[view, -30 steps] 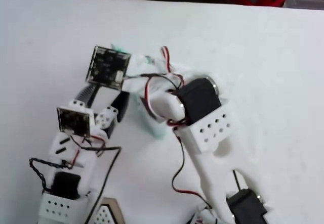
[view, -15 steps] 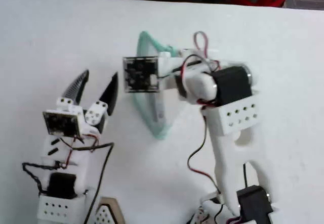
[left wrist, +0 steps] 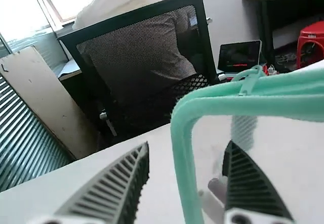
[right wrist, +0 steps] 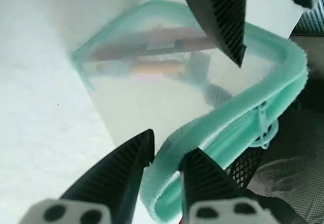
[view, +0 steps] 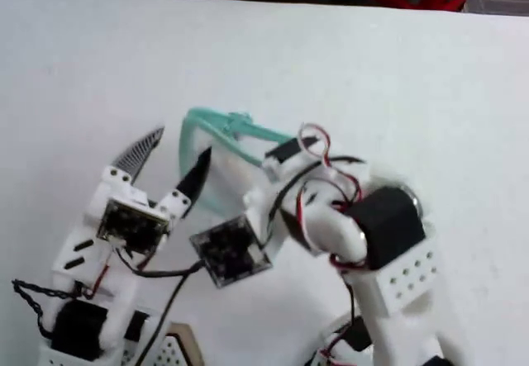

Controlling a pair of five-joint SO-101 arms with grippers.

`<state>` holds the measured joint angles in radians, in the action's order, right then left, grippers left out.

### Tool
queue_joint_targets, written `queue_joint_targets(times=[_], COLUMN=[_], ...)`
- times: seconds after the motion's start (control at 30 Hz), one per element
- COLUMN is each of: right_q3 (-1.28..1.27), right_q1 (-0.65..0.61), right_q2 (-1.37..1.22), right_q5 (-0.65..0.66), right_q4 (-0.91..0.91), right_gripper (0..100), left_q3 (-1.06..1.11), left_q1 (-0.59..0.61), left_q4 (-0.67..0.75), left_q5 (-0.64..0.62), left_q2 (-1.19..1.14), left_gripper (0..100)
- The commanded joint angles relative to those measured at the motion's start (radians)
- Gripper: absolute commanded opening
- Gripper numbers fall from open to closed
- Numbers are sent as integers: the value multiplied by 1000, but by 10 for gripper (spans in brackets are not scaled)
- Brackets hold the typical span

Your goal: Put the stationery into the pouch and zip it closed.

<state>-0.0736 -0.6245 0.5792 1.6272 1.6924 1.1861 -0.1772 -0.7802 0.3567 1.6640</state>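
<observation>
— How is the pouch [right wrist: 144,100] held?
— Its teal rim is pinched in the nearly closed right gripper [right wrist: 169,144], on edge over the table [view: 372,68]; beyond, the left gripper [view: 181,143] is spread wide, empty.
— Its handling?
— Light and floppy, it is judged; the stiffer zip rim is best gripped.

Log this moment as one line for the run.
right gripper: shut on pouch rim | left gripper: open, astride pouch edge | stationery: inside pouch
</observation>
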Motion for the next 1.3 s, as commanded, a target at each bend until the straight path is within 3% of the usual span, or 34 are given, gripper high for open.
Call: queue_joint_targets(times=[0.0, 0.17, 0.5, 0.67, 0.77, 0.87, 1.13, 1.27], right_q3=[-58, -64, -71, -71, -71, -89, -118, -120], right_q1=[-22, 8, -18, -47, -47, -44, -33, 5], right_q2=[36, 30, 41, 41, 35, 38, 39, 38], right_q5=[17, 23, 57, 60, 61, 87, 109, 109], right_q4=[30, 28, 33, 33, 31, 31, 27, 25], right_gripper=[18, 18, 18, 18, 18, 18, 18, 18], left_q3=[-41, -44, -178, -180, -199, -230, -190, -273], left_q1=[-16, -15, 124, 136, 249, 317, 139, 116], left_q4=[-61, -69, -146, -97, -12, -81, -244, -328], left_q5=[69, 130, 425, 373, 227, 190, 377, 371], left_q2=[-13, -8, -8, -8, -8, -8, -13, -8], left_gripper=[245, 245, 245, 245, 262, 299, 302, 299])
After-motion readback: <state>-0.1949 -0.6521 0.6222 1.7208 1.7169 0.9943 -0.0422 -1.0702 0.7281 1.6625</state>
